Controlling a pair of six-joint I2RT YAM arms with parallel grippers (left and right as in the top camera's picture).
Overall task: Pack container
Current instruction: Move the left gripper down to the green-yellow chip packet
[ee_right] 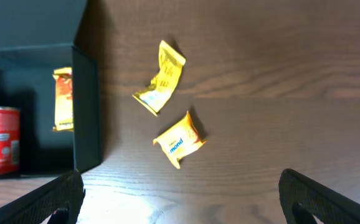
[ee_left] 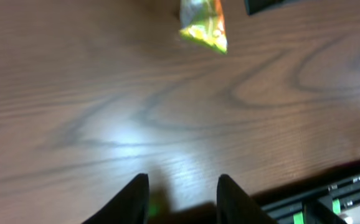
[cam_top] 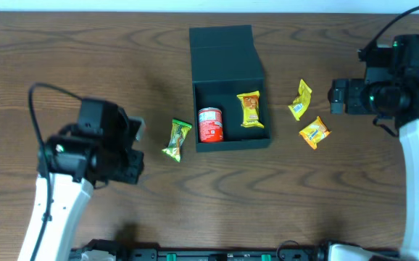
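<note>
Right of left claw (ee_left: 183, 190), container (cam_top: 233, 144), seemingly apart

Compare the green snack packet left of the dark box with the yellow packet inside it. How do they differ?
The green plastic snack packet is lime-green; the yellow plastic snack packet is orange-yellow. The green packet lies on the wooden table, left of the dark teal rectangular container; the yellow packet lies inside it. Both are small and flat.

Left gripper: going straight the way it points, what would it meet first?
Likely the green packet; only bare table lies before it, though depth is unclear.
</note>
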